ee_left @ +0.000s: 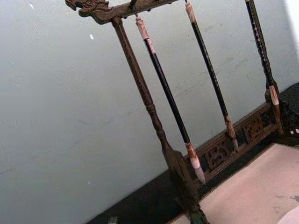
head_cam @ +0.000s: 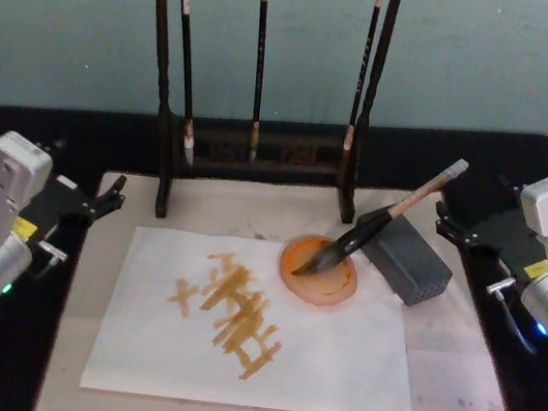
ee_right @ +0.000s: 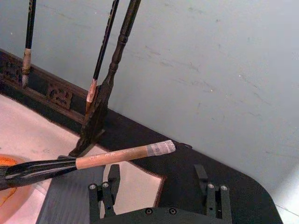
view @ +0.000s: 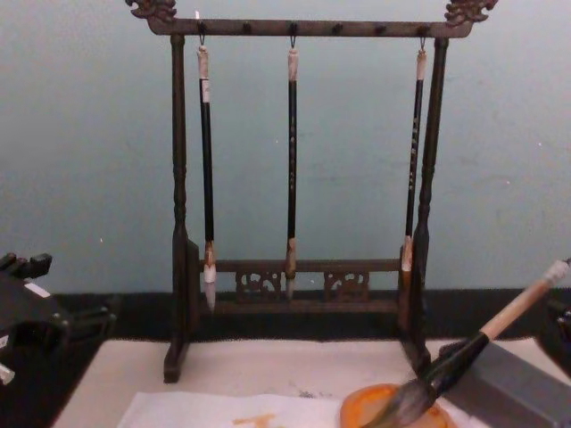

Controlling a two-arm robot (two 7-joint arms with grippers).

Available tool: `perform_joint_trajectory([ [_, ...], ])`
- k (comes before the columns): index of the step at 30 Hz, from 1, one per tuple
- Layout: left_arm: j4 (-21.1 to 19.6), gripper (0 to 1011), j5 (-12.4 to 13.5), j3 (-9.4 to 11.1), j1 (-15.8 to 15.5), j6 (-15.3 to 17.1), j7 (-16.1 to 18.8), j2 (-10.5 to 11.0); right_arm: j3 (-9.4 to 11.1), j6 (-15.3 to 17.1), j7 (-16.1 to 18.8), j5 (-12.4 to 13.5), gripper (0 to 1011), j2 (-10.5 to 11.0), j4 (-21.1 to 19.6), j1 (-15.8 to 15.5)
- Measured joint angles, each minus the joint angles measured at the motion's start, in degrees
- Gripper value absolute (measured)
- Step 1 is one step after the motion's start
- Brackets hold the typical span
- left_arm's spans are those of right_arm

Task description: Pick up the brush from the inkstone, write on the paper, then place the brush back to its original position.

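Observation:
The brush [head_cam: 379, 221] lies slanted, its tan handle propped on the dark grey inkstone block [head_cam: 407, 259] and its bushy tip in a round orange dish [head_cam: 319, 271]. The white paper [head_cam: 337, 357] with orange strokes lies in front of it on the cream mat. My right gripper [head_cam: 444, 222] hovers open just right of the handle end, not touching it; in the right wrist view its fingers [ee_right: 108, 189] stand apart below the brush [ee_right: 107, 158]. My left gripper [head_cam: 110, 195] rests open at the mat's left edge, far from the brush [view: 486, 339].
A dark wooden rack [head_cam: 260, 151] with three thin hanging brushes [view: 291, 160] stands across the back of the cream felt mat [head_cam: 452, 378]. The black tabletop [head_cam: 425, 147] surrounds the mat, and a pale blue wall rises behind it.

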Motion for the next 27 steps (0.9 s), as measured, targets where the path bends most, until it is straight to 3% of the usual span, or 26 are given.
perform_joint_trajectory([
  [27,0.00,1010,0.00,0.00,0.00,0.00,0.00,0.00,0.00,0.00,0.00,0.00,1000,0.00,0.00,0.00],
])
